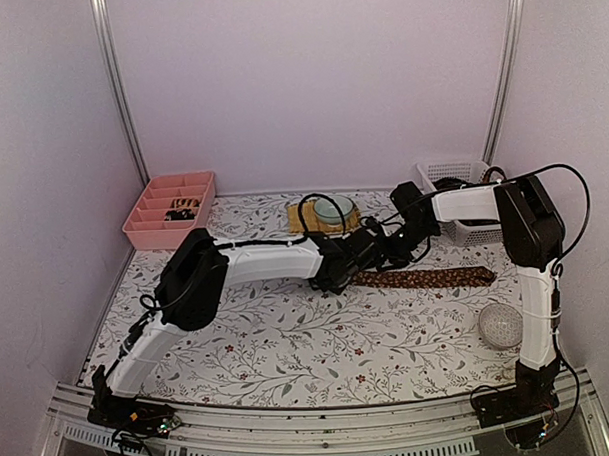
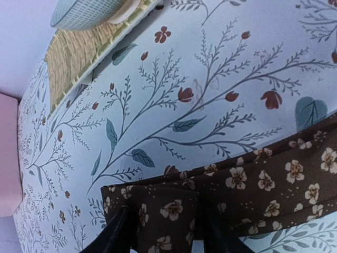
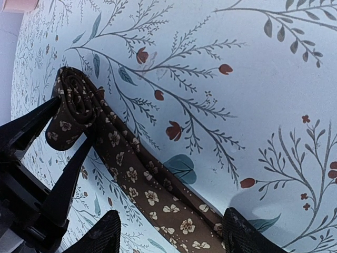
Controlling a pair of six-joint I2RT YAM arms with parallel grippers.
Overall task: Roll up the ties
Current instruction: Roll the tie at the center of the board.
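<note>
straddling the tie (image 3: 147,195) roll, left claw (image 3: 73,120) parted; right claw (image 3: 171,215) open, mostly cut off.

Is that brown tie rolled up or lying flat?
Partly rolled: one end of the tie is a small roll inside the left gripper; the rest lies flat.

Near half of floral-print surface (image 1: 288,339) bare: wide passage.
Centre crowded: left gripper (image 2: 168,232) jaws parted astride rolled end of brown flowered fabric tie (image 1: 436,277); right gripper (image 3: 174,232) just beside, jaws wide over flat strip.
Back edge blocked: pink compartment tray (image 1: 144,229) left, yellowish woven mat (image 1: 302,220) with pale bowl (image 1: 334,209) middle, white lattice basket (image 1: 453,171) right.
Pale dimpled round object (image 1: 500,324) near right arm base.
</note>
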